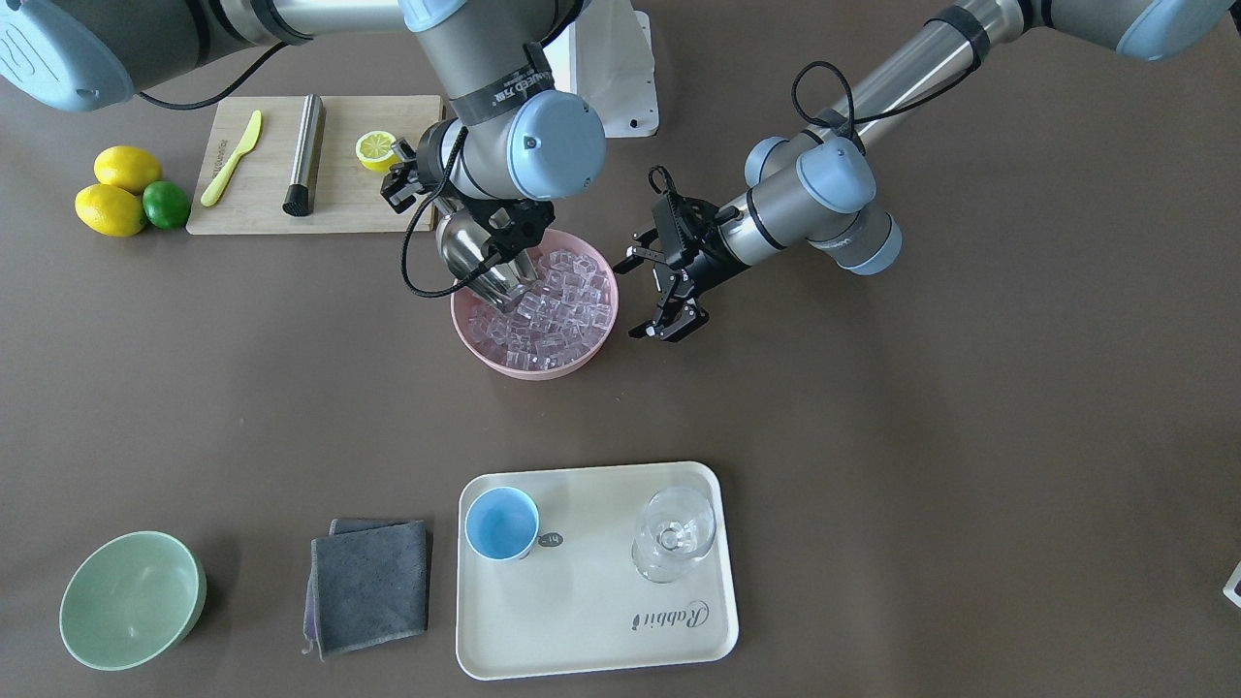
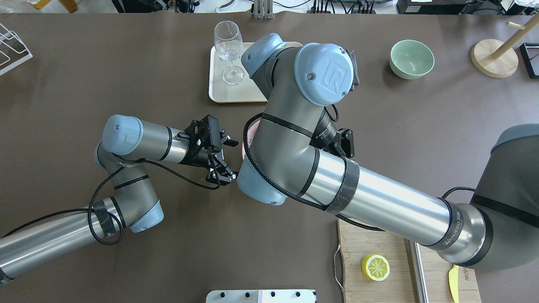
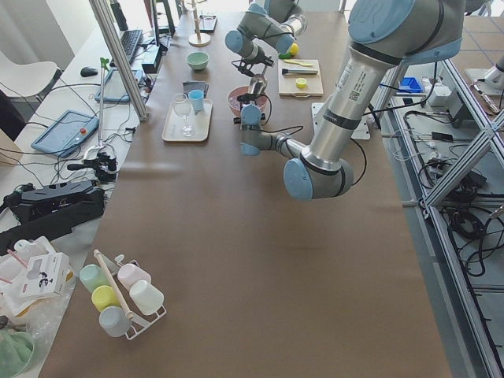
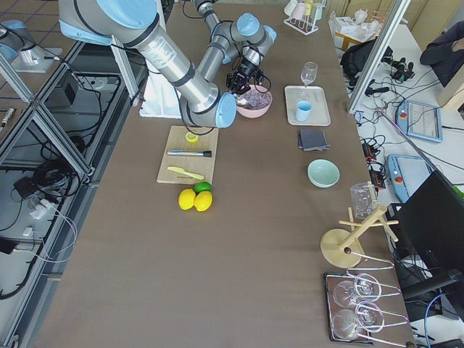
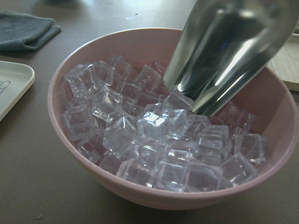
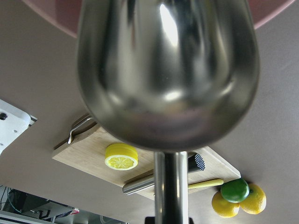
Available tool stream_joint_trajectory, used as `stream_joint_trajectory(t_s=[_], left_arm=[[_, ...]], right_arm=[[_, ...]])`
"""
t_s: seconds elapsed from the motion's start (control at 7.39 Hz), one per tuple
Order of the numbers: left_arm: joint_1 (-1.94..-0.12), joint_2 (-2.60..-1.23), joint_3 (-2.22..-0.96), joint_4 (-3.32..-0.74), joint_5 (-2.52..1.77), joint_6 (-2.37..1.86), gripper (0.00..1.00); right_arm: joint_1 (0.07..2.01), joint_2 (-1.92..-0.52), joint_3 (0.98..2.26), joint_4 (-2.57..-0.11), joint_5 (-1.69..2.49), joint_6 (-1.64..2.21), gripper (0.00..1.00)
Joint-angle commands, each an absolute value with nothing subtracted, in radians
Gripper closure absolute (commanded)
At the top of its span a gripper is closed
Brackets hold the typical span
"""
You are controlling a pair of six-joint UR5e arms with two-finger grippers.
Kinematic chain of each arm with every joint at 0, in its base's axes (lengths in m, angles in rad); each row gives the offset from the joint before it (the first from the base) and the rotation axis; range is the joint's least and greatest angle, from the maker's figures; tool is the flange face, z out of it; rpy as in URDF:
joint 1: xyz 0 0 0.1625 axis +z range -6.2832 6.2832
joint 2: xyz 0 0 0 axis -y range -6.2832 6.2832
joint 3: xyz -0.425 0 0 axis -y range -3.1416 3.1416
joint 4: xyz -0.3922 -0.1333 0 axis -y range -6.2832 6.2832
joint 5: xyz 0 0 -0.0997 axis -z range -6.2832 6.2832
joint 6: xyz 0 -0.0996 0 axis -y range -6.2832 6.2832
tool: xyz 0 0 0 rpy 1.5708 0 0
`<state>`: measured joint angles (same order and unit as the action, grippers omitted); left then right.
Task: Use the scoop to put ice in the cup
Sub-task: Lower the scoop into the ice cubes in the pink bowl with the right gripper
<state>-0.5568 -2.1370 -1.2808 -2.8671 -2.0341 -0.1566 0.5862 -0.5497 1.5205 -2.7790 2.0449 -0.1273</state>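
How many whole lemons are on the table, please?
2. Both lie beside the lime, just off the cutting board: one lemon nearer the robot, the other lemon just beyond it. Others may be hidden.

Two arms [image 1: 814, 194] are reaching over the desk [image 1: 873, 436], only the right one carrying a tool: the left one is empty. One scoop [image 1: 465, 254] is poking into one pink bowl [image 1: 533, 373], where the ice [image 1: 557, 310] is lying in more cubes than can be counted. One board [image 1: 359, 204] is carrying one yellow knife [image 1: 231, 158], one steel cylinder [image 1: 304, 153] and one lemon half [image 1: 375, 149]. Seen from across the desk, at its nine o'clock two whole lemons [image 1: 126, 169] and one lime [image 1: 166, 205] are sitting. One tray [image 1: 601, 620] is holding one cup [image 1: 501, 523] and one stemmed glass [image 1: 674, 533]. One grey cloth [image 1: 370, 586] and one green bowl [image 1: 131, 600] are lying at the tray's nine o'clock.
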Motion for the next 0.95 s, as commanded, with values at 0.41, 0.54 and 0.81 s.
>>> stream_joint_trajectory(t_s=[0.41, 0.54, 0.81], left_arm=[[-0.557, -2.132, -1.281, -2.867, -2.028, -0.156, 0.01], [-0.557, -2.132, -1.281, -2.867, -2.028, -0.156, 0.01], [-0.557, -2.132, -1.281, -2.867, -2.028, -0.156, 0.01]], right_arm=[[0.584, -0.607, 1.547, -2.594, 2.023, -0.124, 1.0], [0.584, -0.65, 1.599, -2.547, 2.023, -0.124, 1.0], [0.583, -0.699, 1.65, -2.475, 2.025, -0.123, 1.0]])
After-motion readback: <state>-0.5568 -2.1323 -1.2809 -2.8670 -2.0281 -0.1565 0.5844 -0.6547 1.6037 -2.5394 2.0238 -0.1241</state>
